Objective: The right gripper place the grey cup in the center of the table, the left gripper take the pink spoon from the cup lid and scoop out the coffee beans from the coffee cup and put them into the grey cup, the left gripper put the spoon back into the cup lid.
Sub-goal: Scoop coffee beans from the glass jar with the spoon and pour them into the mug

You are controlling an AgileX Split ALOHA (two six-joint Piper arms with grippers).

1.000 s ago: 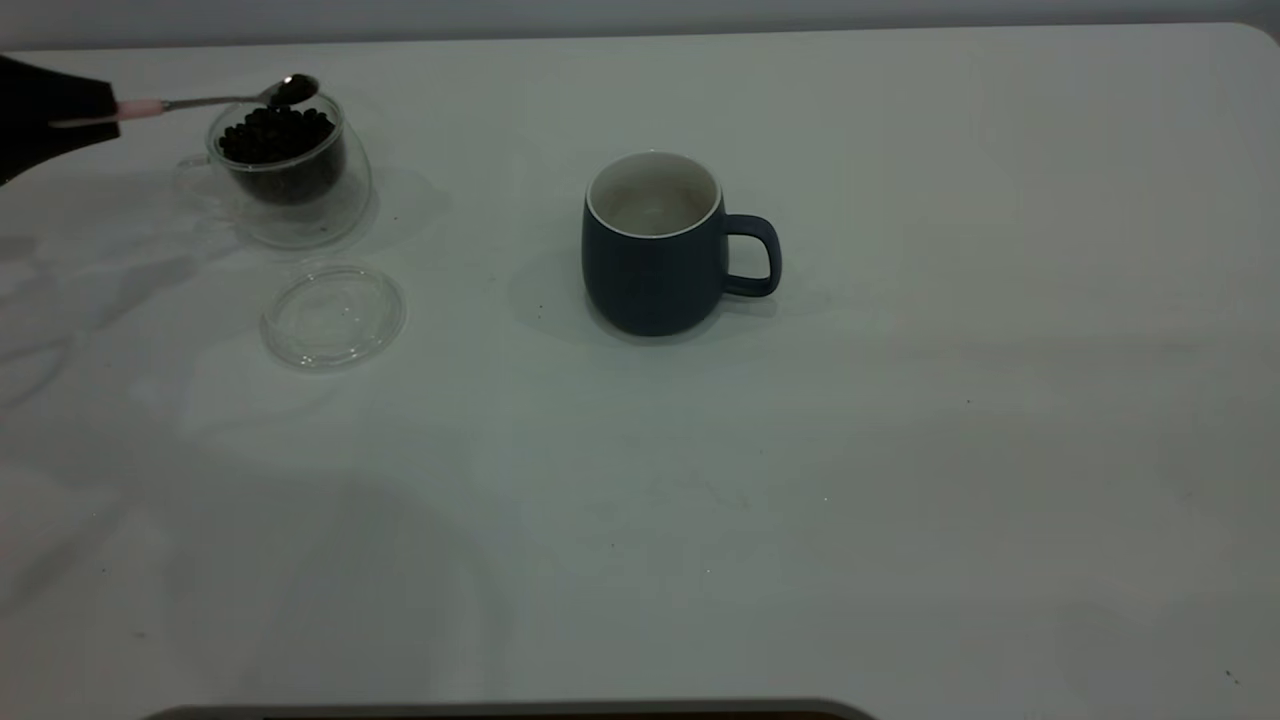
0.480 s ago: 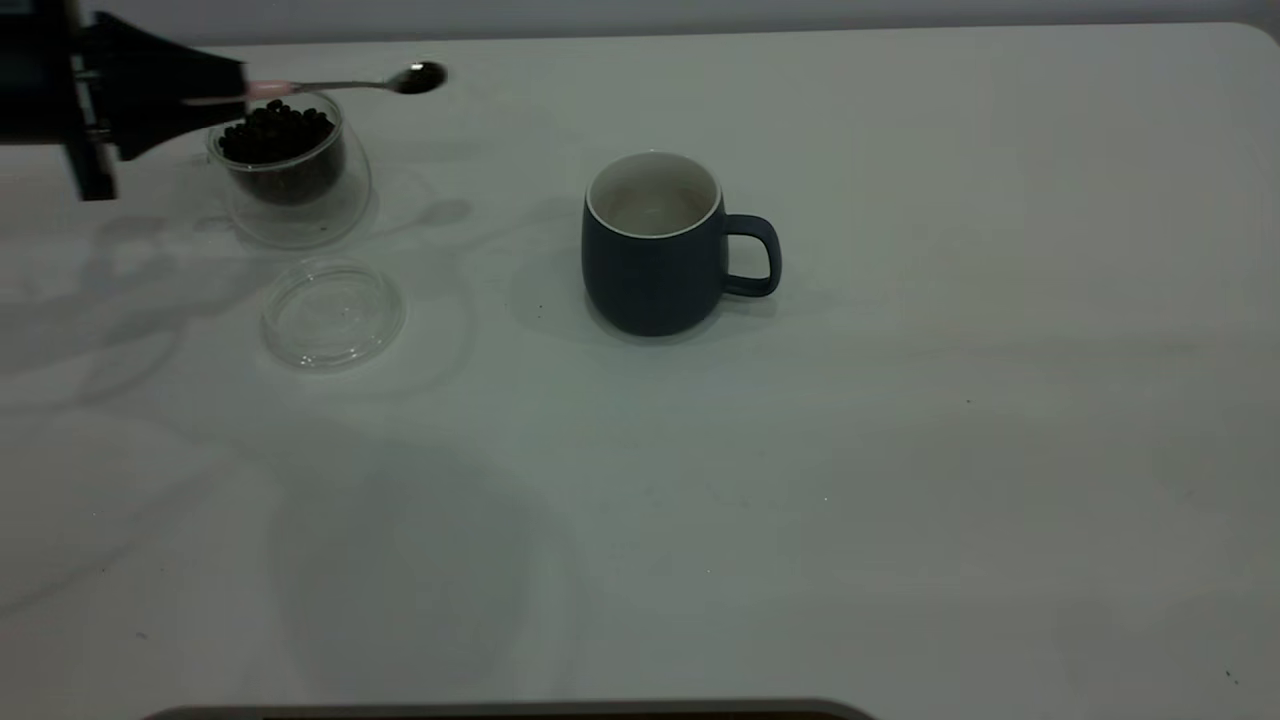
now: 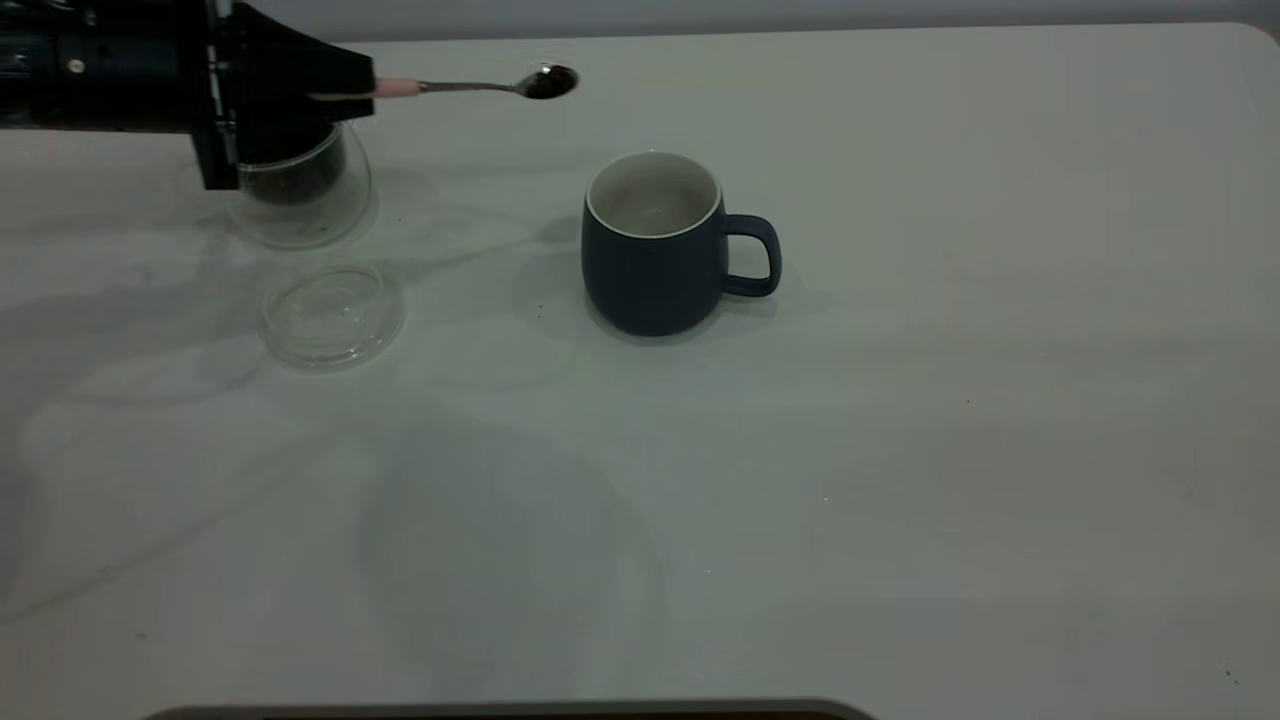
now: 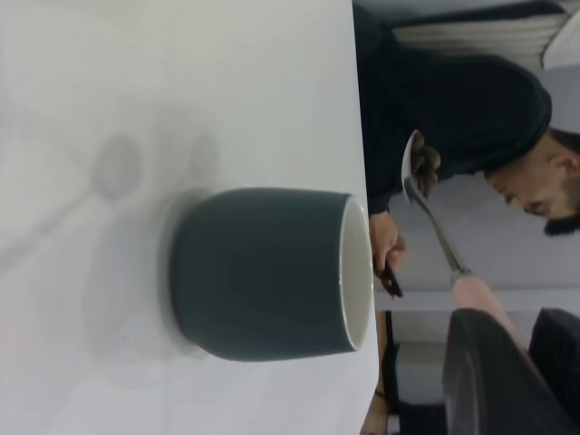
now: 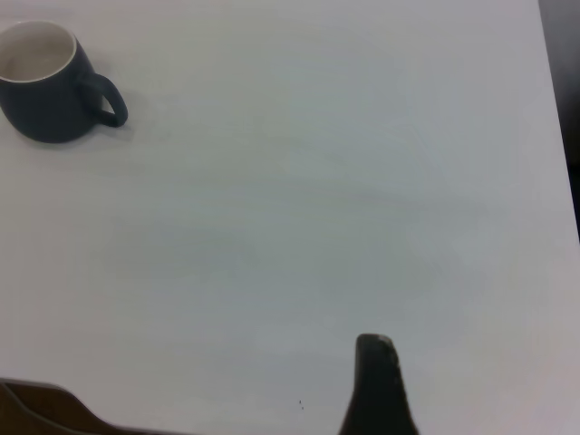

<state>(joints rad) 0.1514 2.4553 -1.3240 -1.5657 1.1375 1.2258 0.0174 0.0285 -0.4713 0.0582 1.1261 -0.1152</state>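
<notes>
The grey cup (image 3: 650, 260) stands upright and empty near the middle of the table (image 3: 900, 450), handle to the right; it also shows in the left wrist view (image 4: 263, 272) and the right wrist view (image 5: 50, 86). My left gripper (image 3: 350, 85) is shut on the pink spoon (image 3: 480, 87) by its pink handle and holds it level above the table, left of the grey cup. Coffee beans (image 3: 548, 83) lie in the spoon's bowl. The coffee cup (image 3: 300, 195) is partly hidden behind the gripper. The cup lid (image 3: 332, 315) lies empty in front of it. My right gripper (image 5: 376, 385) hangs over bare table, far from the grey cup.
In the left wrist view a person in dark clothes (image 4: 471, 109) is beyond the table's far edge. A dark strip (image 3: 500, 712) runs along the table's near edge.
My left gripper has moved to the right with the loaded spoon, from over the coffee cup toward the grey cup. The gripper now covers the coffee cup's top.
</notes>
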